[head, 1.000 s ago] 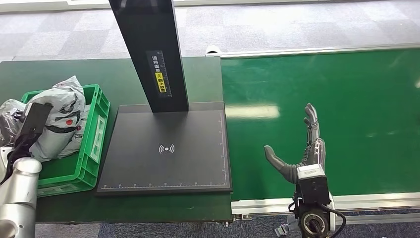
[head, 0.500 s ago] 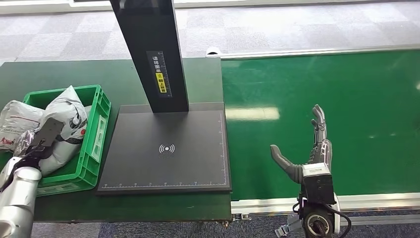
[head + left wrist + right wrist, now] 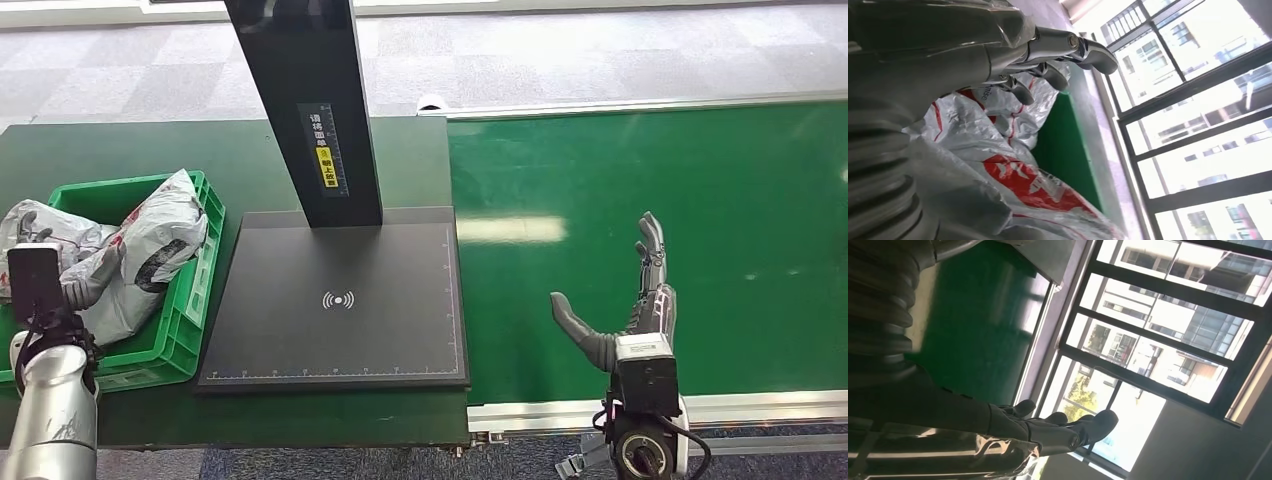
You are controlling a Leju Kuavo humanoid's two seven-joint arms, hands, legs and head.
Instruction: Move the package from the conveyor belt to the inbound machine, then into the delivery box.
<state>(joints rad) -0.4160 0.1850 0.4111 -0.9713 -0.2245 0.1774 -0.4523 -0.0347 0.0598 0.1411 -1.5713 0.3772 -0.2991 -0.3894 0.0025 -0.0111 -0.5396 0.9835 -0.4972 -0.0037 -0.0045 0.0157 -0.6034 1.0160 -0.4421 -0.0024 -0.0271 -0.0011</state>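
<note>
A grey-and-white plastic package (image 3: 160, 238) lies in the green delivery box (image 3: 190, 325) at the left, leaning on its right wall, with other bags (image 3: 55, 232) beside it. My left hand (image 3: 72, 285) hovers at the box's near left part, fingers spread and empty. The left wrist view has those fingers (image 3: 1048, 47) stretched out over the crumpled bags (image 3: 1013, 185). My right hand (image 3: 632, 300) is open above the green conveyor belt (image 3: 700, 170), thumb out to the left, holding nothing; the right wrist view shows its dark fingers (image 3: 1058, 430). The black inbound machine plate (image 3: 338, 330) is bare.
The machine's black post (image 3: 305, 110) rises from the back of the plate. A dark green tabletop (image 3: 120, 150) carries the box and the machine. The belt's metal frame (image 3: 760, 405) runs along its near edge.
My left hand has drawn back from over the package toward the box's near left side. The package has settled against the right wall. My right hand has drifted slightly right.
</note>
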